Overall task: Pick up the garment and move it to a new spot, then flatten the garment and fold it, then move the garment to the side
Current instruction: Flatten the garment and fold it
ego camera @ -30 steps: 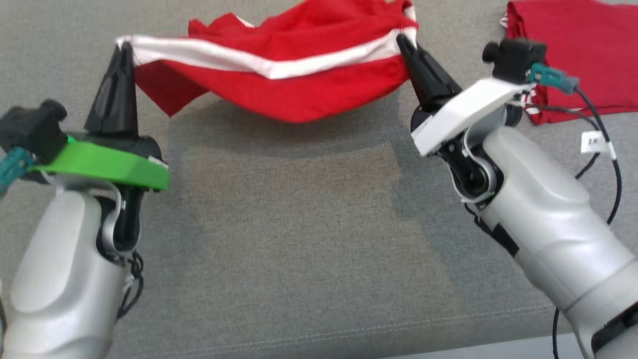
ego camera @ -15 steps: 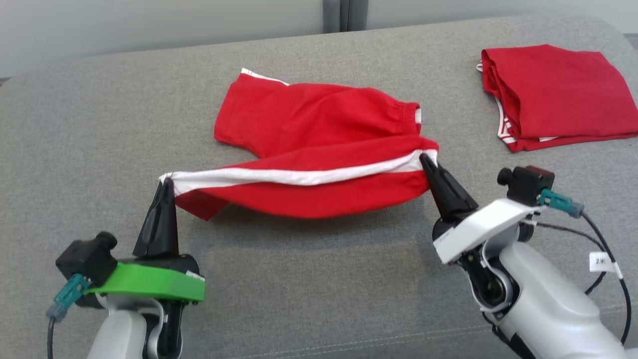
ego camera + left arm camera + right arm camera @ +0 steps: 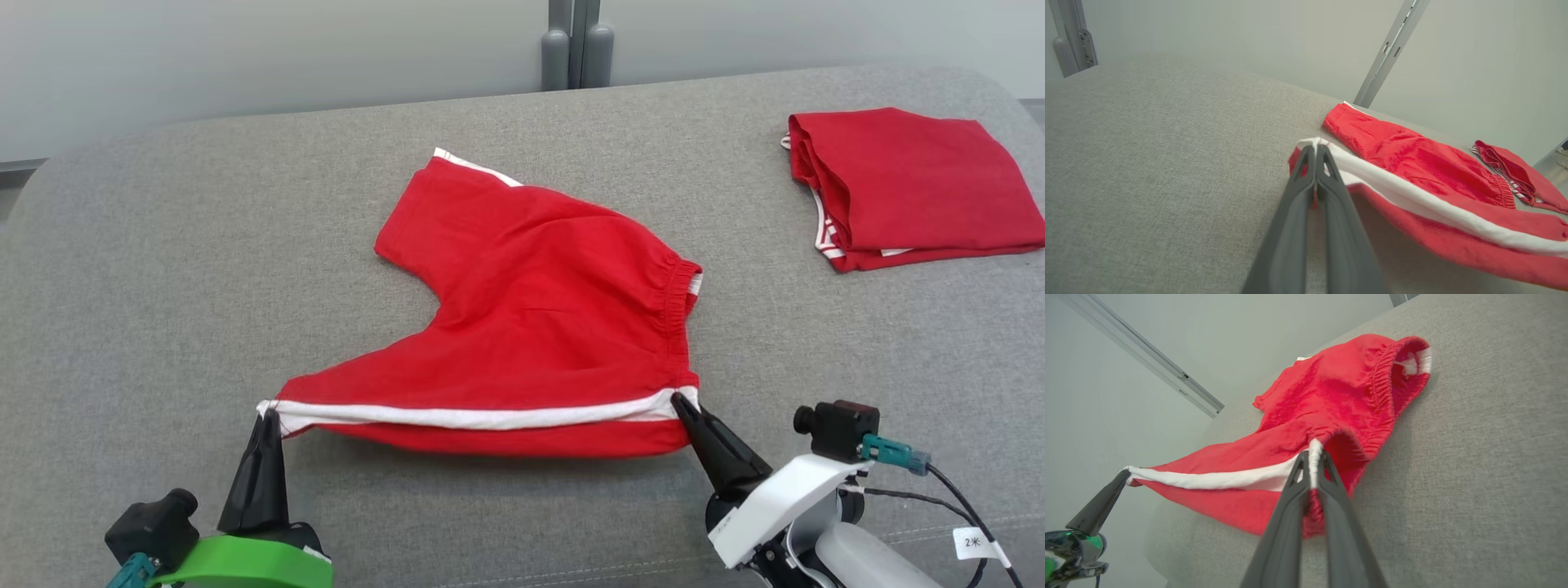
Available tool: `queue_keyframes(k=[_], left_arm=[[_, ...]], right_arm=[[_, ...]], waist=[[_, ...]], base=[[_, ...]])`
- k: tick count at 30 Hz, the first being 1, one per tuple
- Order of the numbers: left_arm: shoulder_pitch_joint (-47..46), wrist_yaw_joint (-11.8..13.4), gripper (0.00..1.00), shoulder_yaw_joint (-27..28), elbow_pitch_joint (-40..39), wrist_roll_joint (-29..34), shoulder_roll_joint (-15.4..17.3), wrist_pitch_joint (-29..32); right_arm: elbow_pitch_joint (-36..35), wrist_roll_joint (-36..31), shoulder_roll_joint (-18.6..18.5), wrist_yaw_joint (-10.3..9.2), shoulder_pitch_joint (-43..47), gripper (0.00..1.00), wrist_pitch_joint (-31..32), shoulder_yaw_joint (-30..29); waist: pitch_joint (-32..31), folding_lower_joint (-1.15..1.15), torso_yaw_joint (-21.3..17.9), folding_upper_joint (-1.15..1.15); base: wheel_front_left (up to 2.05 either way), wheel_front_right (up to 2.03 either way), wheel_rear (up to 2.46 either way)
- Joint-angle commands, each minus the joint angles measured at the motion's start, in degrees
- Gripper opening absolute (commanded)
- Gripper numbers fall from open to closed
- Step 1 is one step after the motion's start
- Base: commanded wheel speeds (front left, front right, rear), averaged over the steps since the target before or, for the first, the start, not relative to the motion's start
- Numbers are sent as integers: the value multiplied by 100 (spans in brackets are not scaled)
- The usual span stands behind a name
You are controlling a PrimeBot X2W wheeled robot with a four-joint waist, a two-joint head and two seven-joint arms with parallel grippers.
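Observation:
The garment is a pair of red shorts with a white side stripe, spread over the grey cushion. Its near edge is stretched between both grippers and lifted a little off the fabric. My left gripper is shut on the leg-hem end of the white stripe. My right gripper is shut on the waistband end of that stripe. The far leg lies flat, pointing away. The right wrist view shows the elastic waistband and the left gripper at the stripe's other end.
A second red garment lies folded at the far right of the cushion. A pale wall with a grey metal post runs behind. A black cable with a white tag trails by my right arm.
Both grippers have drawn back toward the near edge with the stripe held taut, pulling the shorts open and flatter on the cushion. The head camera has also tilted up.

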Motion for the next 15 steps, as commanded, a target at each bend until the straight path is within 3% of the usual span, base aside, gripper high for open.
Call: queue_keyframes(k=[1, 8, 15], left_arm=[[90, -19, 0, 73, 53, 19, -43, -2], [91, -55, 0, 138, 210, 256, -80, -2], [-594, -96, 0, 10, 97, 614, 266, -2]], right_arm=[[-52, -35, -60, 0, 111, 0, 14, 37], [-140, -133, -71, 0, 175, 0, 48, 149], [-358, -36, -34, 0, -108, 0, 7, 43]], waist=[[-7, 1, 8, 0], [-44, 1, 0, 0], [28, 1, -164, 0]], base=[[0, 0, 0], [0, 0, 0], [0, 0, 0]])
